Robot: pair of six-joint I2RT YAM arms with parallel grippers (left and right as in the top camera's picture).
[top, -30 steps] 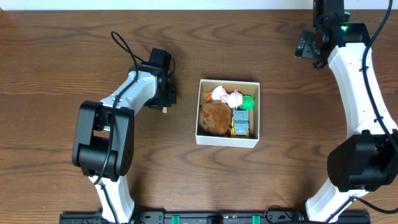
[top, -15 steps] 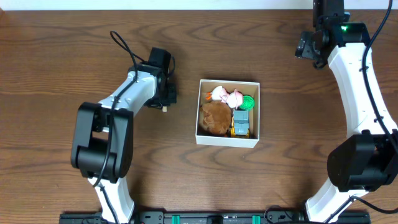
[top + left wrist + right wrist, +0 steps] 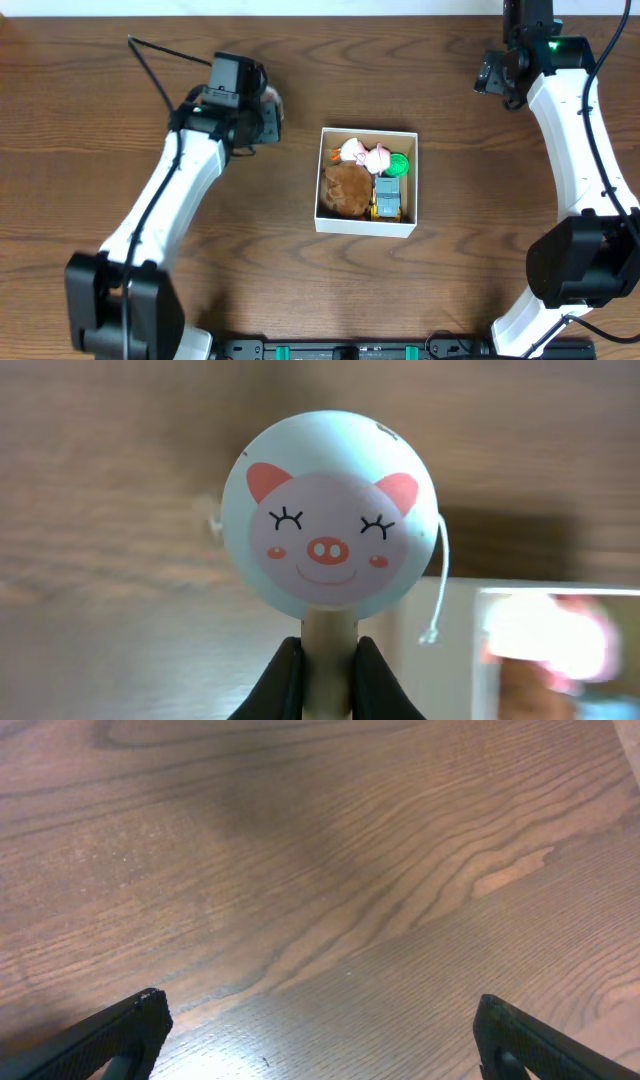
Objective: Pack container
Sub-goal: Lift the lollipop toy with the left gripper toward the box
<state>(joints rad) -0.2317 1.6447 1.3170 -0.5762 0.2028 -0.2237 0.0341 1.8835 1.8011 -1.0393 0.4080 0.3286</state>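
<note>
Left gripper [image 3: 328,665] clamped on the stem of a pale-blue pig-face toy [image 3: 330,525], left of the container [image 3: 366,228] (several toys [image 3: 362,175] inside). Right gripper [image 3: 320,1035] at far right, fingers wide apart.

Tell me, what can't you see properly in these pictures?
- Left wrist view: the stick of the pig toy is cut off at the bottom edge, where the left gripper pinches it.
- Same view: the box is too blurred to show what's inside.
- Overhead view: the brown toy is too small to name and hides whatever lies under it.
- Right wrist view: the right gripper shows only two fingertips, at the bottom corners.
</note>
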